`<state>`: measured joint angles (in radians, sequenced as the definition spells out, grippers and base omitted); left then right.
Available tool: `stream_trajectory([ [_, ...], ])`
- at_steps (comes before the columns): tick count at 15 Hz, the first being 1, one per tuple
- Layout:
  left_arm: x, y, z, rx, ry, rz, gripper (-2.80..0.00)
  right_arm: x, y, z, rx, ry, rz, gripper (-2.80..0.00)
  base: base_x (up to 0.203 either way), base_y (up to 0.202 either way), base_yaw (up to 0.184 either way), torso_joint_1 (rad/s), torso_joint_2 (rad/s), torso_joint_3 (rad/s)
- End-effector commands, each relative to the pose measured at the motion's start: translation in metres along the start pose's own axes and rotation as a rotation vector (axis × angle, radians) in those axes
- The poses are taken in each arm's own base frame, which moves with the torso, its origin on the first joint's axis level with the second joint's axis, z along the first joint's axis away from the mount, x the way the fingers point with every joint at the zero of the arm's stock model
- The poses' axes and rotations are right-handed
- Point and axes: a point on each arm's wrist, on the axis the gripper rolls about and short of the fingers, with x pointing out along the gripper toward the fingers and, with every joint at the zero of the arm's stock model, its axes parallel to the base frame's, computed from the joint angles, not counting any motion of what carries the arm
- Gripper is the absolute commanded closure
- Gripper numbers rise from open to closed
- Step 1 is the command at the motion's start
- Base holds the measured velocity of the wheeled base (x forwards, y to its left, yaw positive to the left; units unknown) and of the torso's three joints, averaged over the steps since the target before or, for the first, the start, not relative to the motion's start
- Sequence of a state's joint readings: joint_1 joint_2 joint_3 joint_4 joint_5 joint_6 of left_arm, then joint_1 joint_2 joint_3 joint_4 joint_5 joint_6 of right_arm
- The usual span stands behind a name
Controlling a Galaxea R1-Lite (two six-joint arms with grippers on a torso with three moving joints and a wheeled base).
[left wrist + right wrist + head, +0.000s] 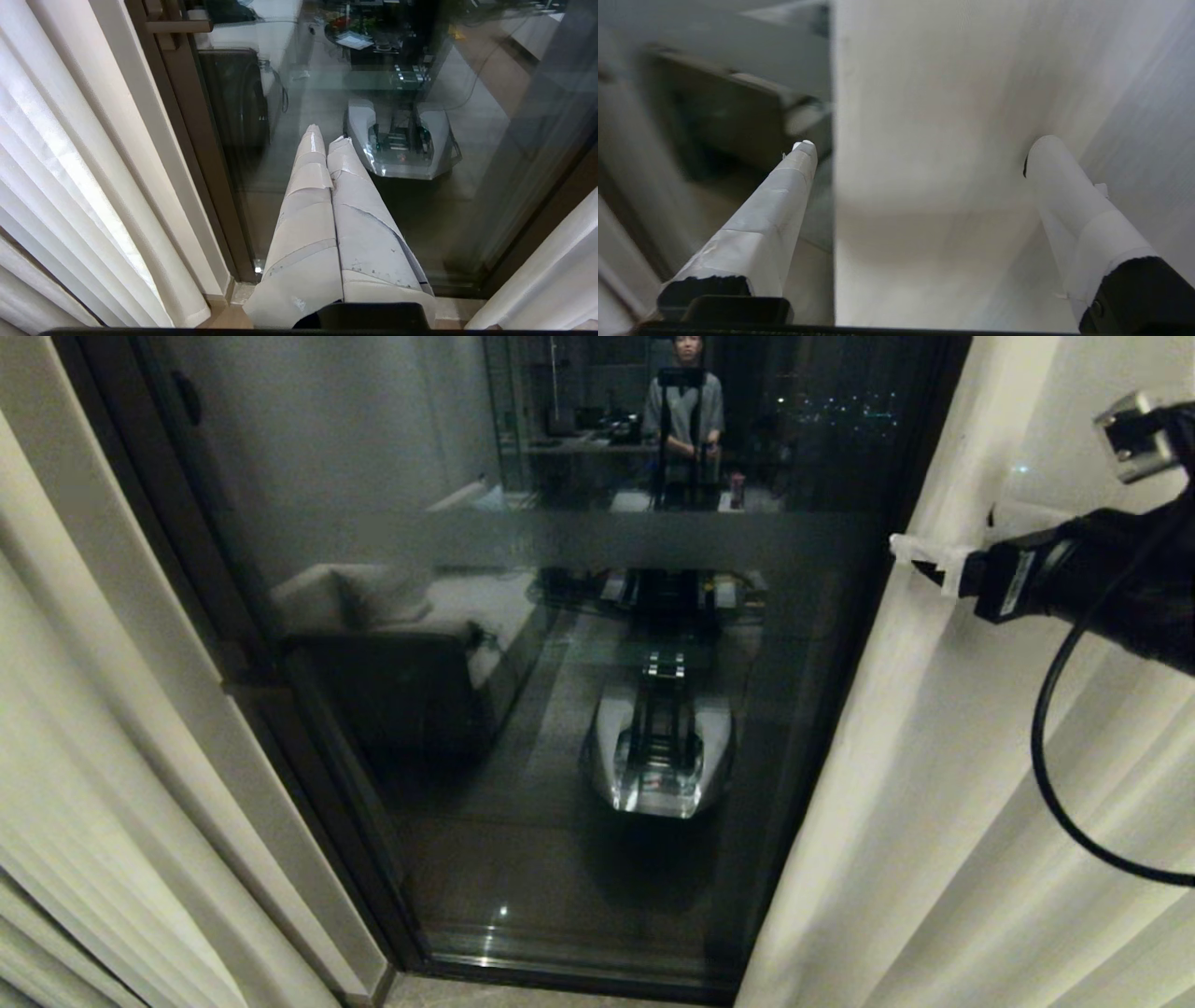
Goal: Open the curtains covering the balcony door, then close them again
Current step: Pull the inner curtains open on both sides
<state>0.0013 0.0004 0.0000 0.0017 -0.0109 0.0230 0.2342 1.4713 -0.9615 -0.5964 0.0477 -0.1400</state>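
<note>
Two curtains [934, 821], one on each side, pleats running vertically, drawn apart. One balcony door [579, 709] between them, upright, glass exposed. My right gripper [920, 149] spread wide, straddling the right curtain's straight edge. My left gripper [327, 135] closed, empty, pointing at the glass.

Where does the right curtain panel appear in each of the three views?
Head view: right curtain panel fills the right side, the right hand at its edge.
Left wrist view: only a strip at the lower right corner.
Right wrist view: it fills the middle and right.
Shared landmark: the balcony door glass.
</note>
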Motion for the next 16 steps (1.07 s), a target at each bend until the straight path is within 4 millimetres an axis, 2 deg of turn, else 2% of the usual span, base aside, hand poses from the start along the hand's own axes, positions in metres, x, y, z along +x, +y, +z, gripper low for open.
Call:
stream_trajectory([
  [1,0.0,0.0,0.0,0.0,-0.001,0.0,0.0,0.019,0.006,-0.01,0.003,0.024,-0.009,-2.8,0.0,0.0,0.0,0.0,0.0,0.0],
  [6,0.0,0.0,0.0,0.0,-0.001,0.0,0.0,0.046,0.003,-0.011,0.002,0.007,-0.195,-2.8,0.0,0.0,0.0,0.0,0.0,0.0],
  [11,0.0,0.0,0.0,0.0,-0.001,0.0,0.0,0.051,0.0,-0.007,0.008,-0.025,-0.274,-2.8,0.0,0.0,0.0,0.0,0.0,0.0],
  [16,0.0,0.0,0.0,0.0,-0.001,0.0,0.0,0.049,-0.03,-0.005,-0.006,-0.03,-0.37,-2.8,0.0,0.0,0.0,0.0,0.0,0.0],
])
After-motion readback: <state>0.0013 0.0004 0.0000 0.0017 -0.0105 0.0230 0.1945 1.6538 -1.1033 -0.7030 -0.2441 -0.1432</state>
